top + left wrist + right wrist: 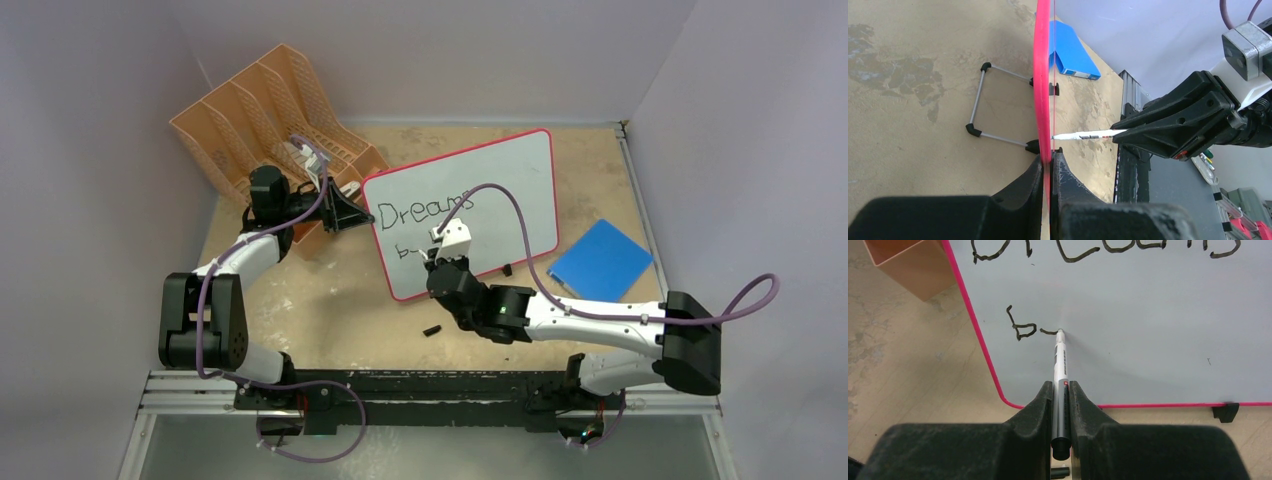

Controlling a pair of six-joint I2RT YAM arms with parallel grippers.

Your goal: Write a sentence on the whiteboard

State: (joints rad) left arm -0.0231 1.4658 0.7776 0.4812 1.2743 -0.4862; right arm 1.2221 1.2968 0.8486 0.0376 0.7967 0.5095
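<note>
The whiteboard [500,190], white with a red-pink frame, stands tilted on the table. The sentence [420,212] reads "Dreams" in black, with a "b" and a short stroke under it [1023,329]. My left gripper [352,213] is shut on the whiteboard's left edge [1043,75]. My right gripper [432,262] is shut on a white and black marker [1061,365]. The marker's tip touches the board just right of the "b". In the left wrist view the marker [1088,135] meets the board's face from the right.
An orange file rack [270,110] stands behind the left arm. A blue square pad [600,260] lies right of the board. A black marker cap [432,329] lies on the table in front of the board. The board's wire stand [979,102] shows behind it.
</note>
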